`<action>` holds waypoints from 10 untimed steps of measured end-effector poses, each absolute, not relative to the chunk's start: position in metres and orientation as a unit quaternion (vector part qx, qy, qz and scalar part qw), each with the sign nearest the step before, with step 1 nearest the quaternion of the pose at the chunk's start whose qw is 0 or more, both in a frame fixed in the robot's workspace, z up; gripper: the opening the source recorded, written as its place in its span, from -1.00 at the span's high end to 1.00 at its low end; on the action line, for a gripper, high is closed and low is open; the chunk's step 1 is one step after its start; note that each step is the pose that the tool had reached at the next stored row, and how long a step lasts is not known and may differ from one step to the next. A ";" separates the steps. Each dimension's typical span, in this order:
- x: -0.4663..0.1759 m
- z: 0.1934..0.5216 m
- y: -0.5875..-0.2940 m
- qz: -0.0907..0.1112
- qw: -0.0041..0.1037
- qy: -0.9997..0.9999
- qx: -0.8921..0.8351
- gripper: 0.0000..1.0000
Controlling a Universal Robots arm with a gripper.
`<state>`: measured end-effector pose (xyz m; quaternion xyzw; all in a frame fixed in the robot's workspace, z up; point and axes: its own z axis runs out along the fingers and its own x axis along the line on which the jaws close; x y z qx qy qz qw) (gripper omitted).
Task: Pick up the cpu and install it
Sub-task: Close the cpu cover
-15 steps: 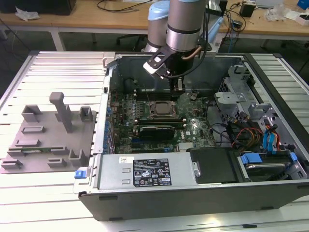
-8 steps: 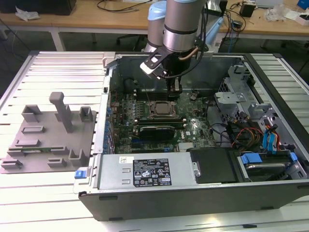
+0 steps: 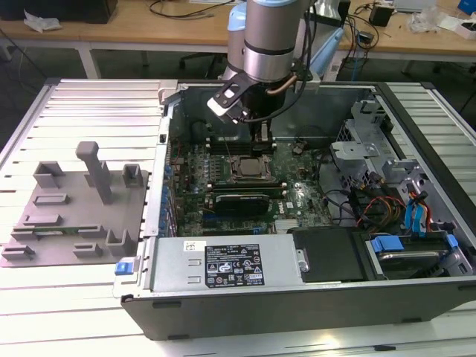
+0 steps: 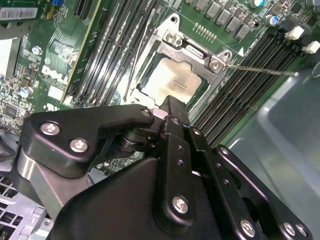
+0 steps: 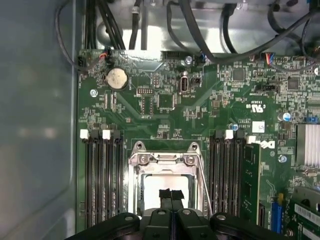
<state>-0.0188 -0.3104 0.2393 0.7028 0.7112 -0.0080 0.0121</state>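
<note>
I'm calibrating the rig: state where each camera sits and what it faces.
Exterior view: off the arm, looking down on the open computer case; arm and gripper show.
First wrist view: on the wrist, facing down onto the motherboard; gripper shows.
Second wrist view: on the wrist, angled past the gripper.
Both wrist views share the cpu in its socket below the gripper.

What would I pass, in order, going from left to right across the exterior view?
grey tray → blue tab on the case edge → cpu in the motherboard socket → metal drive cage → blue cables
</note>
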 end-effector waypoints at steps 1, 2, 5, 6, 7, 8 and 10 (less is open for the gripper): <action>-0.020 0.238 -0.310 -0.008 0.012 0.711 0.703 0.79; -0.020 0.237 -0.310 -0.008 0.012 0.711 0.703 0.79; -0.021 0.236 -0.311 -0.008 0.012 0.711 0.703 0.79; -0.021 0.236 -0.310 -0.008 0.012 0.711 0.703 0.79; -0.021 0.236 -0.310 -0.008 0.012 0.711 0.703 0.79; -0.021 0.236 -0.310 -0.008 0.012 0.711 0.703 0.79; -0.021 0.236 -0.310 -0.008 0.012 0.711 0.703 0.79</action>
